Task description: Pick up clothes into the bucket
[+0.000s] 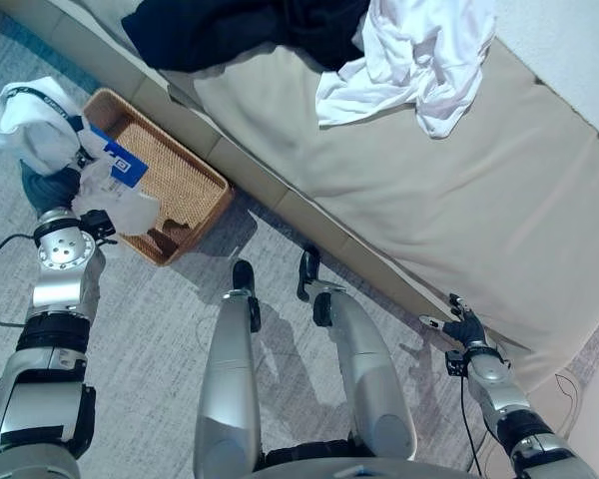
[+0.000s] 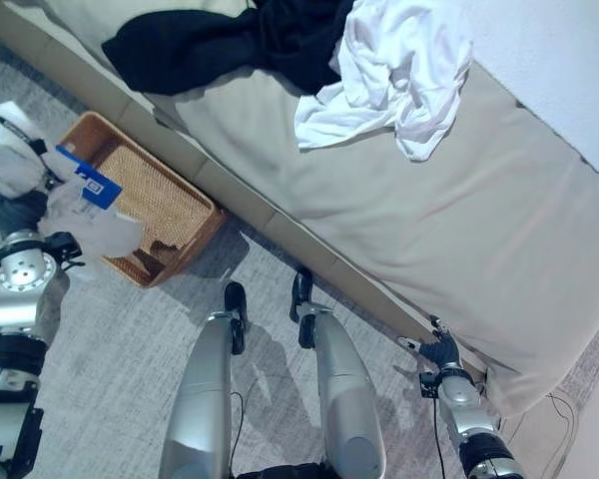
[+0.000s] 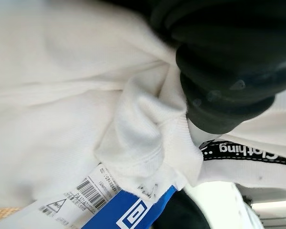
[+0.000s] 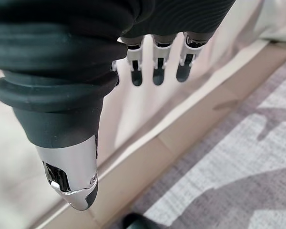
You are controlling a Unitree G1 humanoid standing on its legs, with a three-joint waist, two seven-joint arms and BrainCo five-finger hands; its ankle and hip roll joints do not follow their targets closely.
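My left hand (image 1: 46, 184) is raised beside the near end of a woven basket (image 1: 202, 172). It is shut on a white garment (image 1: 32, 122) with a blue tag (image 1: 122, 166). The cloth bunches over the hand and hangs down over the basket's near corner. In the left wrist view the white cloth (image 3: 66, 95) gathers against the hand's dark cover (image 3: 229, 57), and the tag (image 3: 133, 212) hangs below it. A second white garment (image 1: 409, 60) and a black garment (image 1: 230, 30) lie on the bed. My right hand (image 1: 465, 329) hangs open, low by the bed's edge, holding nothing.
The beige bed (image 1: 429, 210) runs across the upper right, its base (image 1: 280, 205) right behind the basket. Grey patterned carpet (image 1: 150, 339) covers the floor in front. Nothing lies inside the basket (image 1: 140, 215).
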